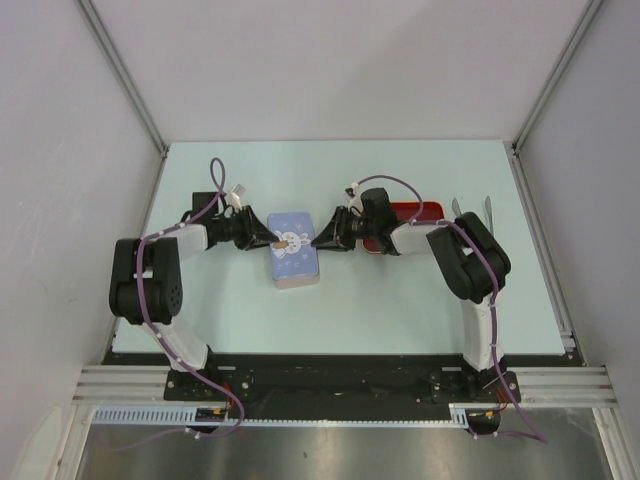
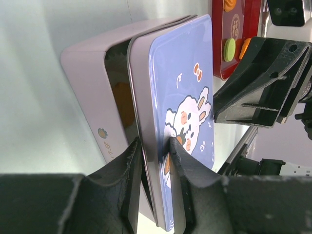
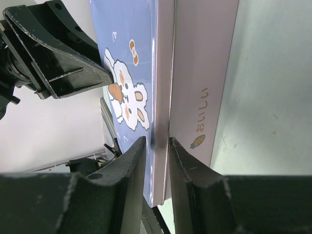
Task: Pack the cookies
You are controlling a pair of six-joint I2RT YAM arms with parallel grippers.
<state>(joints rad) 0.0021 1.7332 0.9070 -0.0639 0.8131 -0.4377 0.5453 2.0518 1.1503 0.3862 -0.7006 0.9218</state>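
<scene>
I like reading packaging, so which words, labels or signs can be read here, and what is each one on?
"おいしい": on the pale side of the tin, next to a small carrot drawing.
Gold sign on the red tray: too blurred to read.
Small print on the tin's other side, left wrist view: partly hidden, unreadable.
Blue lid: bunny picture only, no words.

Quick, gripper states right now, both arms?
Left gripper: closed, pinching the blue lid by its edge.
Right gripper: closed on the same lid's opposite edge.
</scene>
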